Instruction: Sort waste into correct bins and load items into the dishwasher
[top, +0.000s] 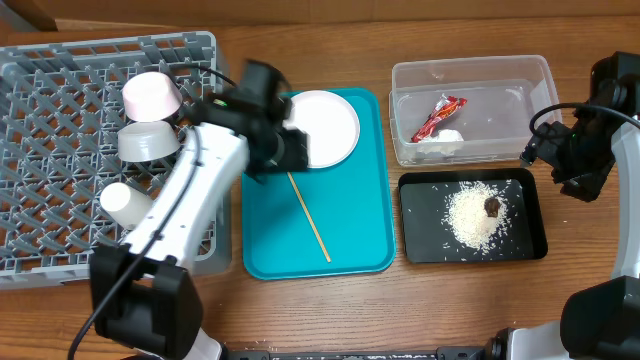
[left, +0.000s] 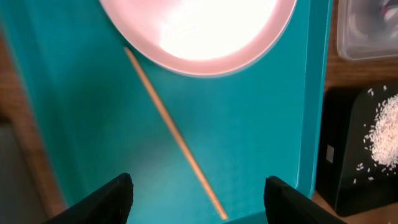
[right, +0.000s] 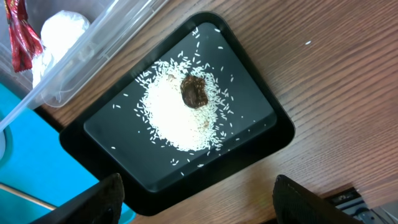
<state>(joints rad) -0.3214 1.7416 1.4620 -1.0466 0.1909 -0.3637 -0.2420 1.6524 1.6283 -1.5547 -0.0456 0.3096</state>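
Observation:
My left gripper (top: 290, 150) (left: 199, 199) is open and empty, high over the teal tray beside the round white plate (top: 322, 128) (left: 199, 31). One wooden chopstick (top: 308, 215) (left: 174, 134) lies on the tray well below its fingers. A pink bowl (top: 150, 95), a white bowl (top: 148, 140) and a small white cup (top: 125, 200) sit in the grey dish rack (top: 60, 110). The clear tub (top: 470, 75) (right: 99, 43) holds the red wrapper (top: 438, 117) (right: 18, 37) and white tissue (top: 442, 140) (right: 62, 28). The black tray (top: 425, 235) (right: 249, 124) holds rice (top: 470, 218) (right: 174, 115) and the brown lump (top: 493, 206) (right: 194, 91). My right gripper (top: 540, 150) (right: 199, 205) is open and empty above the black tray's right edge.
The teal serving tray (top: 355, 220) (left: 261, 124) lies mid-table between the rack and the two bins. My left arm reaches across the rack's right side. Bare wooden table (top: 420, 310) runs along the front edge.

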